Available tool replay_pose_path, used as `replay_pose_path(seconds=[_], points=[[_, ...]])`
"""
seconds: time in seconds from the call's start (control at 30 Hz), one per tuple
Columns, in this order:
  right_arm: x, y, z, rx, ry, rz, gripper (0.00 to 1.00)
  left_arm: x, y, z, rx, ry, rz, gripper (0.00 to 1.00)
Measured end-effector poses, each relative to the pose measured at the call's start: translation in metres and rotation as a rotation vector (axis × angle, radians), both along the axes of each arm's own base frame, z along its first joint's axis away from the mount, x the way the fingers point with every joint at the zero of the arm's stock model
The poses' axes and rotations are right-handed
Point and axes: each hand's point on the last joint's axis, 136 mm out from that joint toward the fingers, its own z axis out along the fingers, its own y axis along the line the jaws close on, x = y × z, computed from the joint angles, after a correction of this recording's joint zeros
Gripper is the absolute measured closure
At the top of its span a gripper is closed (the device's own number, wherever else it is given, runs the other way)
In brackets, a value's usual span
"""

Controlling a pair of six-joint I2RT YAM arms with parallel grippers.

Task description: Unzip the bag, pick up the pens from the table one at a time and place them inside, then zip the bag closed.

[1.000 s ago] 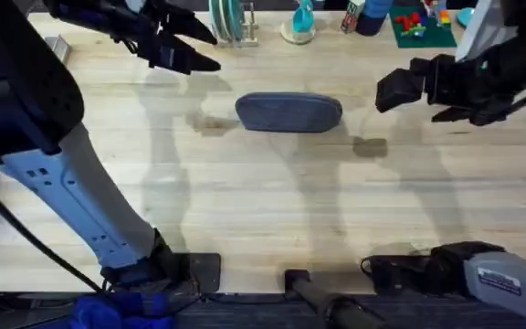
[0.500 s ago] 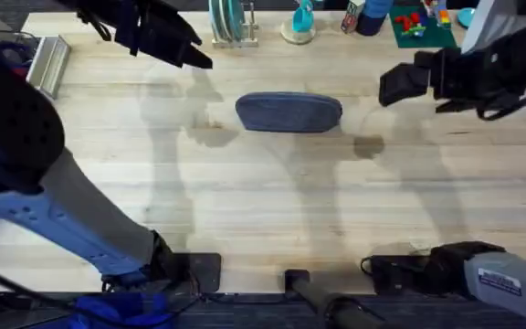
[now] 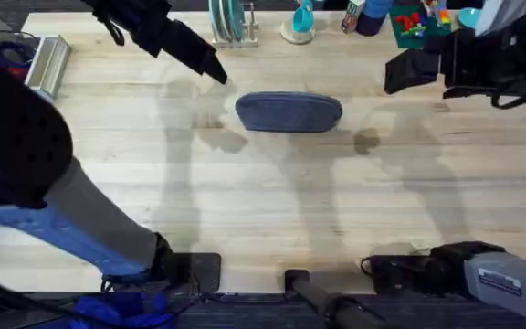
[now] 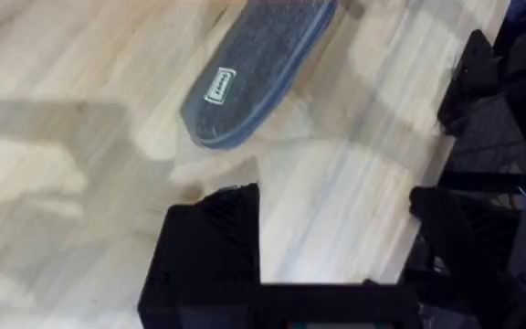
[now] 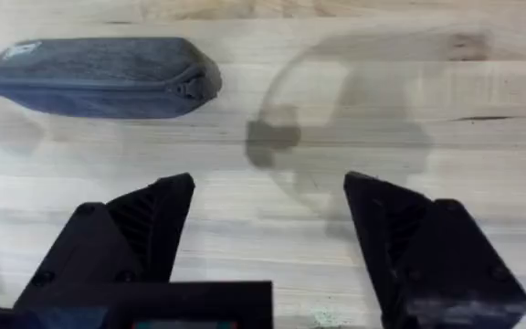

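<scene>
The blue-grey bag [image 3: 289, 112] lies flat in the middle of the far half of the table [image 3: 263, 201], and its zipper looks shut. My left gripper [image 3: 206, 62] hovers off the bag's left end, toward the far side. In the left wrist view its fingers [image 4: 213, 247] stand wide apart, with the bag [image 4: 254, 68] ahead of them. My right gripper [image 3: 407, 71] hangs to the right of the bag, open and holding nothing. The right wrist view shows the bag [image 5: 99, 66] and its zipper pull [image 5: 188, 87] beyond the right gripper [image 5: 268, 215]. The pens are out of view.
Along the far edge stand a dish rack with plates [image 3: 228, 23], a teal object [image 3: 301, 18], dark cups [image 3: 368, 16] and a green board with toys [image 3: 423, 26]. A metal box [image 3: 48, 59] sits at the far left.
My left gripper has swung a little right and down toward the bag's left end. The right gripper has drifted toward the far edge. The bag has not moved.
</scene>
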Motion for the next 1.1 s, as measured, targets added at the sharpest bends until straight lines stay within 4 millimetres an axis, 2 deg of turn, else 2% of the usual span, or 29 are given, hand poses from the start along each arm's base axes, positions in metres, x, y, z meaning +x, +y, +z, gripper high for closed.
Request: replay_pose_path(seconds=[0.3, 0.6, 0.9, 1.1], points=[[-0.002, 0.000, -0.001, -0.008, 0.006, 0.017, 0.006, -0.038, 0.002, -0.005, 0.015, 0.020, 0.027, 0.003], [-0.009, 0.000, -0.004, -0.012, 0.036, 0.034, 0.004, -0.049, 0.009, -0.014, 0.098, -0.067, 0.166, 0.002], [-0.011, 0.016, -0.002, 0.040, 0.033, 0.151, 0.005, -0.064, 0.025, 0.002, 0.200, -0.175, 0.344, 0.003], [-0.012, 0.019, -0.002, 0.050, 0.031, 0.176, 0.005, -0.069, 0.029, 0.008, 0.221, -0.191, 0.386, 0.004]])
